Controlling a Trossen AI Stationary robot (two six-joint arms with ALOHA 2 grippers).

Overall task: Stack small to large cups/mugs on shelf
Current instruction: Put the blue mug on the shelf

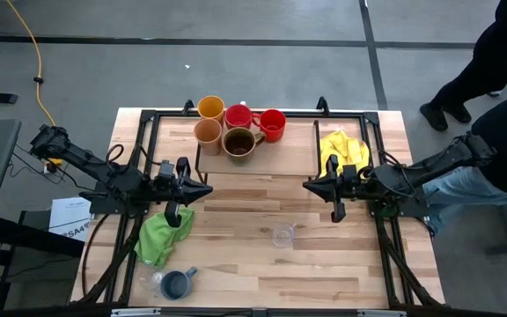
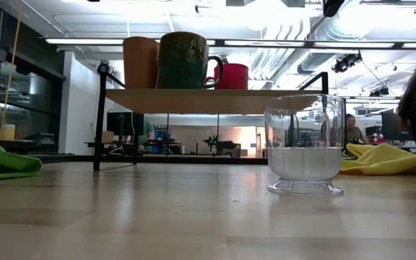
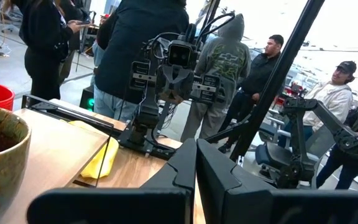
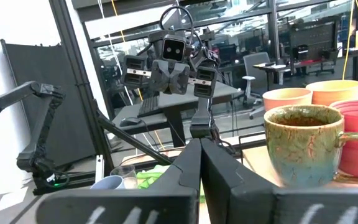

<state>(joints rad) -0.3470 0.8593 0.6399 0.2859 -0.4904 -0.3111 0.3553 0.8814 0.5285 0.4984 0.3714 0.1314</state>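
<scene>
Five cups on shelf [image 1: 297, 154], far side of table [image 1: 236, 264]: yellow-orange cup [image 1: 210, 107], tan cup [image 1: 208, 133], red mug [image 1: 238, 116], second red mug [image 1: 271, 125], brown mug [image 1: 238, 142], clustered at shelf's left end. Clear glass [image 1: 282, 235] mid-table, upright. Blue-grey mug [image 1: 176, 283] and second glass [image 1: 154, 282] near front-left edge, beside green cloth [image 1: 163, 236]. Yellow cloth [image 1: 343, 148] right of shelf. Left gripper [image 1: 206, 189] fingers closed, holding nothing, hovering mid-table. Right gripper [image 1: 308, 186] same, facing left.
</scene>
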